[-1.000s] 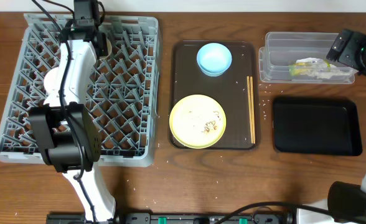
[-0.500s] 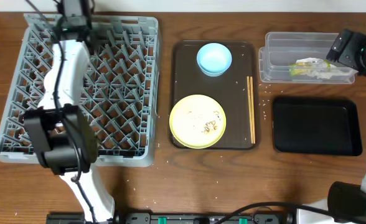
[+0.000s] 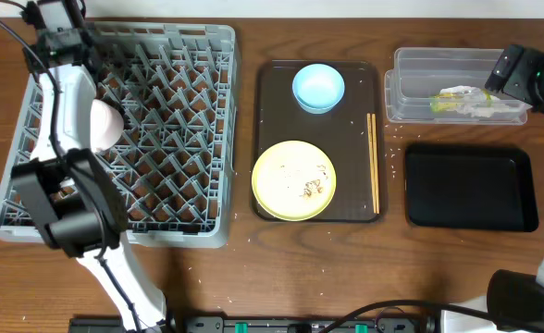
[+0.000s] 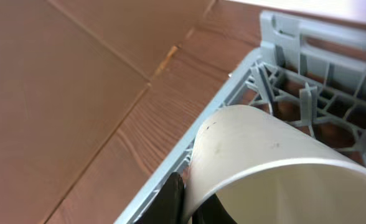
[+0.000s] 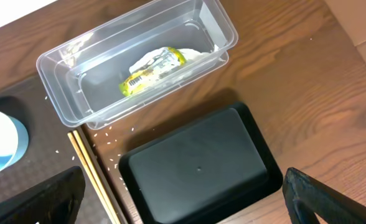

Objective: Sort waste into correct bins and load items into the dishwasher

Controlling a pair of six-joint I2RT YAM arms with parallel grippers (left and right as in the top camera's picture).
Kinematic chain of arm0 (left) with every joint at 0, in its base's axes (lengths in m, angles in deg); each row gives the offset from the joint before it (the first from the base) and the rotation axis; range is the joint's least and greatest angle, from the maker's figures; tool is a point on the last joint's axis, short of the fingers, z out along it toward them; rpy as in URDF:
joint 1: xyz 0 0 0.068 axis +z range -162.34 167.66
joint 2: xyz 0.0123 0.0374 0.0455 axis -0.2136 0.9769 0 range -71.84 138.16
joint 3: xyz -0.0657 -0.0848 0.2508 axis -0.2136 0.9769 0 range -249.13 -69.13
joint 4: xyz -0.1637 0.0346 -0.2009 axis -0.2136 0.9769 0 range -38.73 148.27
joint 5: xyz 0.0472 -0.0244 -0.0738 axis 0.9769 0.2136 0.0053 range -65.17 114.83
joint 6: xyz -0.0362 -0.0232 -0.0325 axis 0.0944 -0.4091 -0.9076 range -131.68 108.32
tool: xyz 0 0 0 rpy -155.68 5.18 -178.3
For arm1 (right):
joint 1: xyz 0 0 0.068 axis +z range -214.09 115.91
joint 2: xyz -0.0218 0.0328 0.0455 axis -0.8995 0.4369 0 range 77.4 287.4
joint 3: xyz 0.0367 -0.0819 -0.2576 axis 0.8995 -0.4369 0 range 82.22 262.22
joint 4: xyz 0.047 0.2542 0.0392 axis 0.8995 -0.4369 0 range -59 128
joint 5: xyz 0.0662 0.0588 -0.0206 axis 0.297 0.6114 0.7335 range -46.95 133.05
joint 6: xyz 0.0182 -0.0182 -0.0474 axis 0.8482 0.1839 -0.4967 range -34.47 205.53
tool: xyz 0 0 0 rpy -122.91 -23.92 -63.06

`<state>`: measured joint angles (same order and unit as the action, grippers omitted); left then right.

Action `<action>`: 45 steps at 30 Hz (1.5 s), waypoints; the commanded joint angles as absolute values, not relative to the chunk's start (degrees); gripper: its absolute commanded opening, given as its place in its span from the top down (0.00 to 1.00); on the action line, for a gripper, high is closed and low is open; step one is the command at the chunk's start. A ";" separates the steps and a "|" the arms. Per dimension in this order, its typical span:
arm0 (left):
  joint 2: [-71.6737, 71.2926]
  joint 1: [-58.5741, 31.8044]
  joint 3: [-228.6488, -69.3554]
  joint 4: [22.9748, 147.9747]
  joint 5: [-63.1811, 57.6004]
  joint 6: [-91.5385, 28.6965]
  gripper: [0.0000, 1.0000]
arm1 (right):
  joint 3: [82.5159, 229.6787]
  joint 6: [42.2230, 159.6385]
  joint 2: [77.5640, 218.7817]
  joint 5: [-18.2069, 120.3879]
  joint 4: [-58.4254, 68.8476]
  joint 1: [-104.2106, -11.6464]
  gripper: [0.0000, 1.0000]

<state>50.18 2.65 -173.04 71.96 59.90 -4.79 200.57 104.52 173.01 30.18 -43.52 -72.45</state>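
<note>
In the left wrist view my left gripper point(image 4: 186, 199) is shut on the rim of a white cup point(image 4: 258, 143), one black finger on each side of the wall. The cup hangs over the far-left edge of the grey dishwasher rack point(image 4: 233, 87). Overhead, that gripper point(image 3: 64, 28) is at the rack's point(image 3: 207, 32) far-left corner, and the arm hides the cup. My right gripper point(image 5: 189, 205) stands wide open and empty above the clear tub. The clear tub point(image 5: 52, 74) holds the yellow-green wrapper point(image 5: 152, 68).
The dark brown serving tray point(image 3: 272, 120) carries the light blue bowl point(image 3: 318, 86), the pale yellow plate point(image 3: 293, 179) with crumbs point(image 3: 311, 188), and wooden chopsticks point(image 3: 374, 162). Rice grains lie scattered between the serving tray and the bins.
My left arm has swung left across the rack, from its far middle to the far-left corner, keeping hold of the cup. The right arm has not moved.
</note>
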 commanded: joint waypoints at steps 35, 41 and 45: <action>49.61 -2.80 -173.83 79.23 56.38 -0.55 0.57 | 200.61 103.90 173.14 29.59 -42.62 -72.37 0.01; 48.78 -2.80 -173.83 81.73 56.53 -0.55 0.57 | 200.61 103.90 173.14 29.59 -42.62 -72.37 0.01; 48.61 -2.80 -173.83 82.34 58.23 -0.55 0.57 | 200.61 103.90 173.14 29.59 -42.73 -72.37 0.01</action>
<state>49.98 -3.01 -173.04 81.99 56.73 -0.88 200.57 104.52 173.01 30.18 -42.56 -72.45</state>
